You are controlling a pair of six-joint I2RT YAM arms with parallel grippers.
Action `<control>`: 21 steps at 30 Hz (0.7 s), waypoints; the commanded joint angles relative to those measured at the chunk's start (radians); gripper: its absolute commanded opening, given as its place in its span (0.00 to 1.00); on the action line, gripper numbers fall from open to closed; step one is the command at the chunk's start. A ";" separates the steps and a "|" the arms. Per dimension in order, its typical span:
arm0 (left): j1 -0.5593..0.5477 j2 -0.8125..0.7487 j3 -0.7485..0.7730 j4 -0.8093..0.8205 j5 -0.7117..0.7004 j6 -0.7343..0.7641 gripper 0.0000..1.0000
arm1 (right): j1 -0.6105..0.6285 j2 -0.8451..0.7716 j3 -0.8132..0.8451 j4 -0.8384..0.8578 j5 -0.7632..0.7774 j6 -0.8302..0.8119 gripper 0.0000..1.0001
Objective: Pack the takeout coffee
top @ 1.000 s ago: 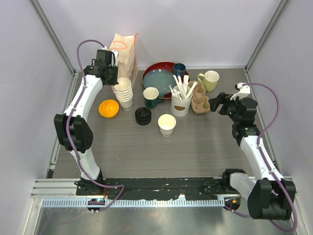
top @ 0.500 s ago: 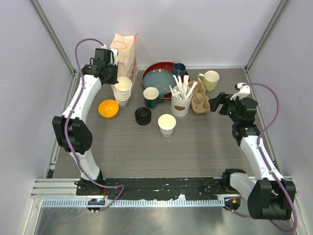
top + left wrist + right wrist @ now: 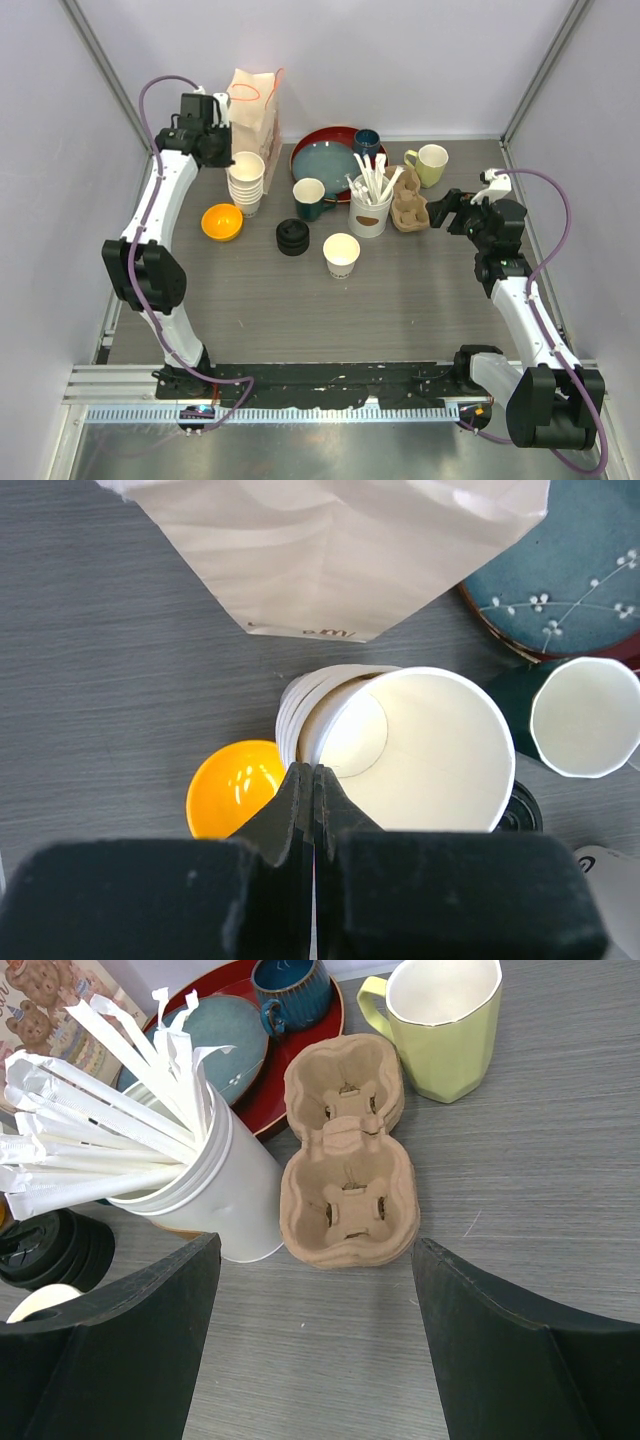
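Your left end effector [image 3: 314, 772] pinches the rim of the top cream-white paper cup [image 3: 430, 745] at 10 o'clock, beside the white paper bag [image 3: 330, 550]. Your right end effector [image 3: 315, 1260] gapes empty at 3 o'clock; open grey surface [image 3: 400, 310] lies toward 6 o'clock.

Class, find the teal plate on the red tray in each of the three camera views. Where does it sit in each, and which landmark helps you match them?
Top external: the teal plate lies far centre, on the red tray.
Left wrist: plate in the upper right corner, beside the paper bag.
Right wrist: plate upper left, behind the straws.
Shared landmark: the stack of black lids.
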 commanded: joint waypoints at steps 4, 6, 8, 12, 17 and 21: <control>0.031 -0.027 0.117 0.008 0.009 -0.019 0.00 | 0.004 -0.012 0.052 0.015 -0.017 0.002 0.82; 0.045 -0.014 0.146 0.001 0.007 -0.023 0.00 | 0.004 -0.011 0.052 0.015 -0.017 0.003 0.82; 0.053 -0.001 0.163 -0.013 0.007 -0.025 0.00 | 0.004 -0.012 0.050 0.015 -0.017 0.002 0.82; 0.060 -0.001 0.221 -0.026 0.009 -0.025 0.00 | 0.004 -0.012 0.050 0.015 -0.017 0.004 0.82; 0.060 -0.027 0.266 -0.032 0.009 -0.022 0.00 | 0.004 -0.009 0.050 0.015 -0.017 0.004 0.82; 0.062 -0.079 0.281 -0.044 0.029 -0.022 0.00 | 0.004 -0.008 0.048 0.017 -0.019 0.003 0.82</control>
